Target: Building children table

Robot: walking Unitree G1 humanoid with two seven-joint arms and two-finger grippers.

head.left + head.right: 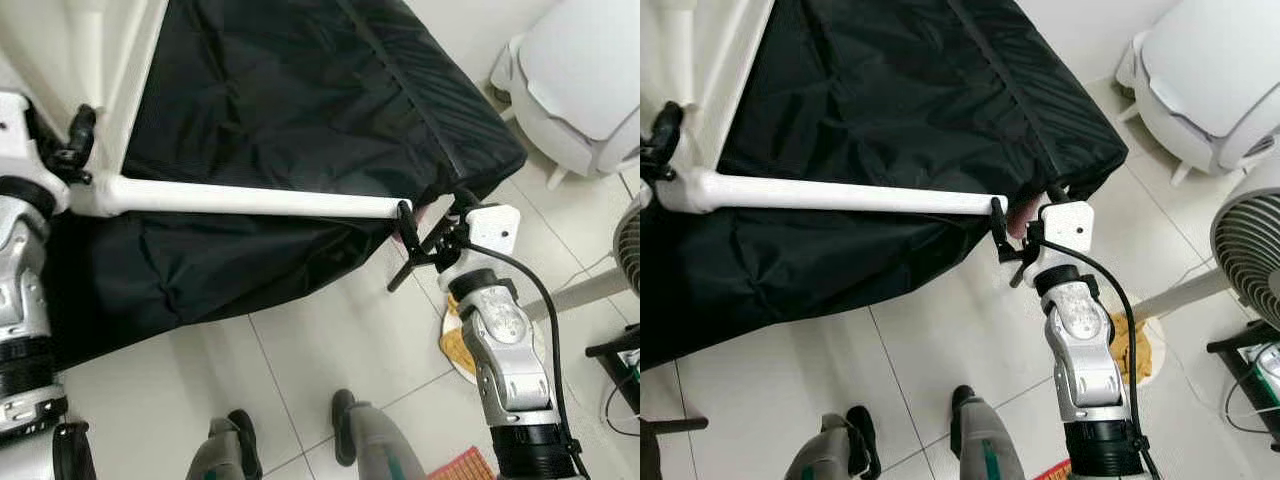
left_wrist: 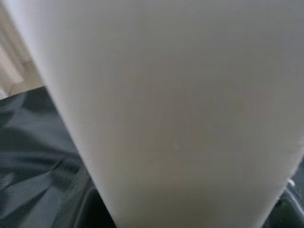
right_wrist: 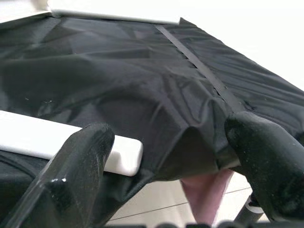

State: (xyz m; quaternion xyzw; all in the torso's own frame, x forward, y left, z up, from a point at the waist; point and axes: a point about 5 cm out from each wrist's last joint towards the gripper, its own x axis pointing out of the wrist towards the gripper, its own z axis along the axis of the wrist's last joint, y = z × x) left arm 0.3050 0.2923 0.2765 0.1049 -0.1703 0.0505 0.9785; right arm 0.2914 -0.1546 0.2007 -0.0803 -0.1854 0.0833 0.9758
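Note:
A long white table leg [image 1: 250, 198] lies level across a black fabric cover [image 1: 300, 90]. My left gripper [image 1: 78, 150] is at the leg's left end and is shut on it; in the left wrist view the white leg [image 2: 180, 114] sits very close to the camera. My right gripper [image 1: 430, 225] is at the leg's right end, open, with its fingers [image 3: 80, 161] wide apart. The rounded tip of the leg [image 3: 126, 156] sits just beside one finger, not clamped. A white panel [image 1: 90, 50] stands at the far left behind the cover.
The black cover drapes over a bulky object down to the tiled floor, with a pink piece [image 3: 204, 194] showing under its corner. A white appliance [image 1: 590, 80] stands at the back right, a fan [image 1: 1250, 240] at the right, and a yellow item [image 1: 455, 345] lies below my right arm.

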